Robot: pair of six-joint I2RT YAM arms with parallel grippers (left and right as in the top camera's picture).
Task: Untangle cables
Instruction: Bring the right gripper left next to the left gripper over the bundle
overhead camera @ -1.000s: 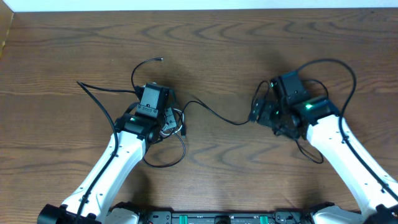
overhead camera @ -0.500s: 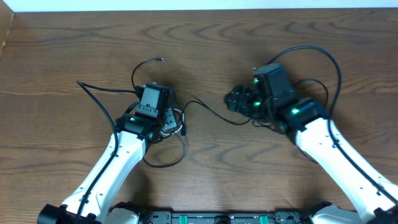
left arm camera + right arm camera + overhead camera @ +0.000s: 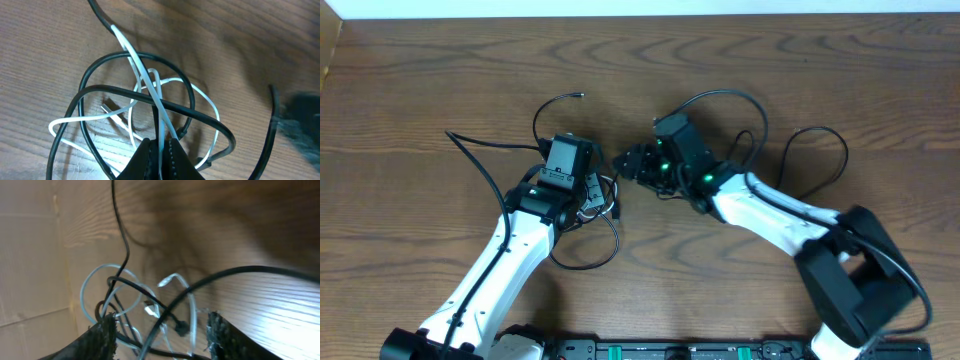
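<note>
1. Two cables hang knotted together above the wooden table (image 3: pixel 420 80), between the two arms and nearer the left one: the black cable (image 3: pixel 125 235) and the white cable (image 3: pixel 140 70).
2. From overhead the knot is mostly hidden under the left gripper (image 3: pixel 592 195). Only slivers of the white cable show there. The black cable shows as a loop toward the near edge and a loose tail reaching up.
3. In the left wrist view that gripper's fingertips are pressed close together at the bottom edge, which cuts them off. A white strand runs straight down into the pinch. A black strand drops beside it, and I cannot tell whether it is clamped too.
4. Around the pinch, black and white loops cross each other. At several crossings it is hard to make out which strand lies on top.
5. A dark blurred shape (image 3: pixel 300 120) at the right edge of that view cannot be made out.
6. The right gripper (image 3: pixel 625 162) sits just beside the knot, on its right. In its wrist view the fingers stand apart at the lower edge, both cut off. White loops, thin black strands and a small dark plug (image 3: pixel 181 327) lie between them. I cannot tell whether either finger touches a strand.
7. A thicker black strand (image 3: pixel 250 272) arcs across that view, blurred. I cannot tell whether it belongs to the black cable or to the arm.
</note>
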